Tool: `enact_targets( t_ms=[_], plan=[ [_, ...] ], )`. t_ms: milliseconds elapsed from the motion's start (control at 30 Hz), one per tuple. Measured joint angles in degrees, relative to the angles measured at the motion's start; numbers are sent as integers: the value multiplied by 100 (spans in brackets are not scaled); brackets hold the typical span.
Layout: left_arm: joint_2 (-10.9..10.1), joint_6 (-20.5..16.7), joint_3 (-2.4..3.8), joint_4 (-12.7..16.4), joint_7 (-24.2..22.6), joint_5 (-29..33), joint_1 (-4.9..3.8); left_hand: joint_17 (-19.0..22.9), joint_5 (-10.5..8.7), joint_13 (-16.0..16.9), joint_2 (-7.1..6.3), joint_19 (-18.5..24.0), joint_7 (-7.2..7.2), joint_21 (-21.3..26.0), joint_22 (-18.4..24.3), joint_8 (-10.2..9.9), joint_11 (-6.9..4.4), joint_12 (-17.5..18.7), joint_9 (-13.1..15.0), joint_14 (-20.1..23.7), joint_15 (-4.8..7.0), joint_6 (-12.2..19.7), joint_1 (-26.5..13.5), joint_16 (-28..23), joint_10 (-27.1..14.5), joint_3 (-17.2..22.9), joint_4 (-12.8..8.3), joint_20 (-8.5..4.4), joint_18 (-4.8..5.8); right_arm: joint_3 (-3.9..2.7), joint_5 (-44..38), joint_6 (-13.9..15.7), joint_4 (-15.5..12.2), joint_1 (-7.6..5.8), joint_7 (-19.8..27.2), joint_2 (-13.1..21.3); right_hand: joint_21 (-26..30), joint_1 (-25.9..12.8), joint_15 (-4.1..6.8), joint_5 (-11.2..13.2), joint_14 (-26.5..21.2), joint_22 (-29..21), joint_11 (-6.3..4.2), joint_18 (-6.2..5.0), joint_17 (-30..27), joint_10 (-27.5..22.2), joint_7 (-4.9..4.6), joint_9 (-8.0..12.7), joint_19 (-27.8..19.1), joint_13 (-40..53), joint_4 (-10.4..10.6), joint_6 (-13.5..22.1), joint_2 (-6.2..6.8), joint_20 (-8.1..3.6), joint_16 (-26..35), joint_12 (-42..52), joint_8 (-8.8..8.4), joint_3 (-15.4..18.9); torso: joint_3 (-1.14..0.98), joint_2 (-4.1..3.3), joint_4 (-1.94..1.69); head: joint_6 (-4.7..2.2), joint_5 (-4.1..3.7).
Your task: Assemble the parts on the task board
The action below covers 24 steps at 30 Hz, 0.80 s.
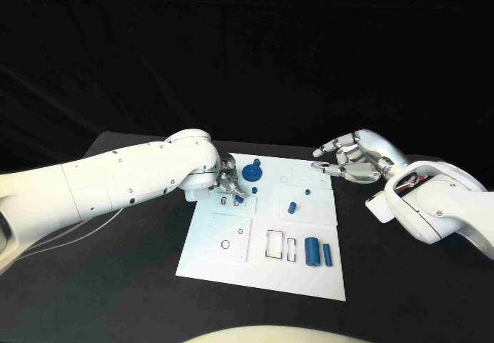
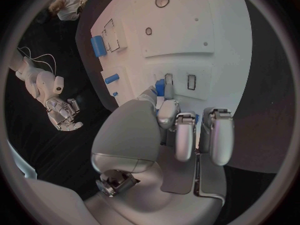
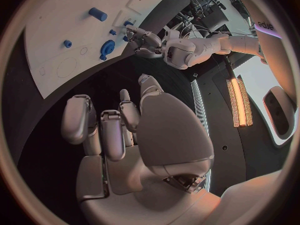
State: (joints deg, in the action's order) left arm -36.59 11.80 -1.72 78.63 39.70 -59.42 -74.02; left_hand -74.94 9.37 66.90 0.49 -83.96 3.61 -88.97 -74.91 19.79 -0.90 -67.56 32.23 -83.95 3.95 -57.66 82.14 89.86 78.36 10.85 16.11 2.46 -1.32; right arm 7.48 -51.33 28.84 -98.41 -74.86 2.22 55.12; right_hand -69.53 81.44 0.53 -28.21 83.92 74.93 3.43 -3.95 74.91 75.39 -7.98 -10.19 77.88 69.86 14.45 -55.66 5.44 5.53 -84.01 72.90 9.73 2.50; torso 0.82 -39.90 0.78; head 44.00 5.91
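While left hand (image 1: 228, 184) pinches one blue part (image 2: 160, 87) | right hand (image 1: 350, 161) half-curled, empty | two bars (image 1: 319, 252)

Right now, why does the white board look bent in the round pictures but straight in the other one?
Left and right wrist views: fisheye lenses curve the task board edges. Head view: ordinary lens, so its edges run straight; black table, dark background. Right wrist view: a glowing lamp strip beside the table.
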Motion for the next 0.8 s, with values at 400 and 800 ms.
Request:
enact_targets(
  t_ms=[400, 800],
  plan=[
    [-187, -55, -11, 113, -23, 292, 14, 1, -441, 33, -528, 0, 4, 0, 0, 10, -2, 31, 122, 8, -6, 5, -188, 0, 1, 1156, 139, 0, 0, 1, -10, -17, 6, 1, -11, 5, 0, 0, 0, -54, 0, -1, 0, 0, 0, 0, -6, 0, 0, 0, 0, 6, 0, 0, 0, 0, 0, 0, 0, 1, -3, -9, 11],
    [-464, -450, -11, 415, -95, 573, 14, 1, -462, -80, -784, 0, 5, 0, 0, 47, -1, 149, 214, 8, -6, 5, -369, 0, 2, 1693, -10, 0, 0, 1, -16, -17, 28, 0, -15, 2, 0, 0, 0, -108, 0, -2, 0, 0, 4, 0, -6, -11, 0, -2, 1, 6, 0, 0, 0, 0, 27, 1, 3, -4, -13, -20, 46]
  ],
)
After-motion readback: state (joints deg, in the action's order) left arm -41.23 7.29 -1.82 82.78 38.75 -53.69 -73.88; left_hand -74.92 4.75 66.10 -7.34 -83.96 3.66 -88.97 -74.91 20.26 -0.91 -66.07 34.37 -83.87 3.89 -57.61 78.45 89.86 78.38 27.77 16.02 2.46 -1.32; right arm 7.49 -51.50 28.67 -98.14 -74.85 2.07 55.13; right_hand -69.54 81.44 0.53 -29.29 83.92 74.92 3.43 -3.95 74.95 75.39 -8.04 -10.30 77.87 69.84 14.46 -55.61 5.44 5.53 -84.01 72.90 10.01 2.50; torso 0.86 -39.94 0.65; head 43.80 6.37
